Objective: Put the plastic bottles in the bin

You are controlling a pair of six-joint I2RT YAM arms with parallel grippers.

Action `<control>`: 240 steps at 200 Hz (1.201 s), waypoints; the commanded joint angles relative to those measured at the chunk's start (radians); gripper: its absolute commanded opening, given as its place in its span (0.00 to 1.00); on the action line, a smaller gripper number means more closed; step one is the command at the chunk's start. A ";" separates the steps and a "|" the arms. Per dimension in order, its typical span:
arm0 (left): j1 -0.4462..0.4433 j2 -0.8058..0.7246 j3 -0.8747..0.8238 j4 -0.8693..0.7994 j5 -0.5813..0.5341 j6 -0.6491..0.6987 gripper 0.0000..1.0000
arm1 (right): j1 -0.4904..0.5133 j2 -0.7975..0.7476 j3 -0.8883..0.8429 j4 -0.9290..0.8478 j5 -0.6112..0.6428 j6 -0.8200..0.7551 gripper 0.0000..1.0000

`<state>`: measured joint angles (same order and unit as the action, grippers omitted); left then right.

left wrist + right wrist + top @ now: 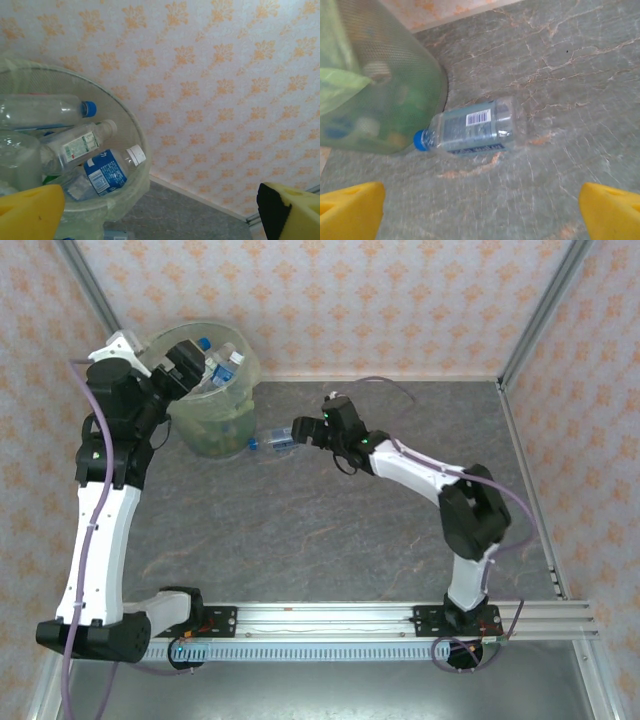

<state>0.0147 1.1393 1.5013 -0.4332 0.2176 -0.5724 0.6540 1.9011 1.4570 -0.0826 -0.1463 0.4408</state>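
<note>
Grey marbled tabletop (pixel 300 530), orange-patterned wall (pixel 380 300), perhaps aluminium corner posts (pixel 545 310).

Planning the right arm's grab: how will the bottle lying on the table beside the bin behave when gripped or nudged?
The bottle lies on its side on the smooth table, so a sideways nudge would probably roll it. It looks clear and empty, so it is likely light. Its thin-looking walls may dent when squeezed.

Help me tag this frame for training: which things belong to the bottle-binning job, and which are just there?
Job: bin, loose bottle lying on the table beside it, bottles already inside, left gripper, right gripper.
Just there: purple cable, mounting rail, patterned wall.
</note>
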 commanded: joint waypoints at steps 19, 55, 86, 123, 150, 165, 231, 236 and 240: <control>0.001 -0.053 -0.029 -0.055 -0.057 0.021 0.99 | -0.017 0.262 0.311 -0.184 0.114 0.149 1.00; 0.001 -0.088 -0.048 -0.073 -0.063 0.023 0.99 | -0.010 0.446 0.558 -0.282 0.139 0.244 1.00; 0.002 -0.111 -0.049 -0.090 -0.090 0.046 0.99 | -0.006 0.606 0.797 -0.431 0.166 0.304 1.00; 0.001 -0.119 -0.062 -0.081 -0.081 0.052 0.99 | 0.017 0.664 0.836 -0.493 0.176 0.256 1.00; 0.002 -0.117 -0.076 -0.069 -0.072 0.048 0.99 | 0.028 0.649 0.794 -0.530 0.192 0.208 1.00; 0.002 -0.115 -0.085 -0.060 -0.063 0.043 0.99 | 0.035 0.614 0.745 -0.534 0.203 0.186 1.00; 0.001 -0.121 -0.120 -0.046 -0.044 0.037 0.99 | 0.077 0.360 0.340 -0.415 0.253 0.090 1.00; 0.001 -0.122 -0.124 -0.044 -0.042 0.038 0.99 | 0.079 0.339 0.310 -0.409 0.256 0.088 1.00; 0.002 -0.123 -0.127 -0.047 -0.040 0.038 0.99 | 0.079 0.324 0.286 -0.400 0.257 0.088 1.00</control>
<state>0.0147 1.0294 1.3899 -0.5053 0.1532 -0.5476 0.7227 2.3131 1.8633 -0.4767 0.0593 0.5777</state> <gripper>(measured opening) 0.990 0.997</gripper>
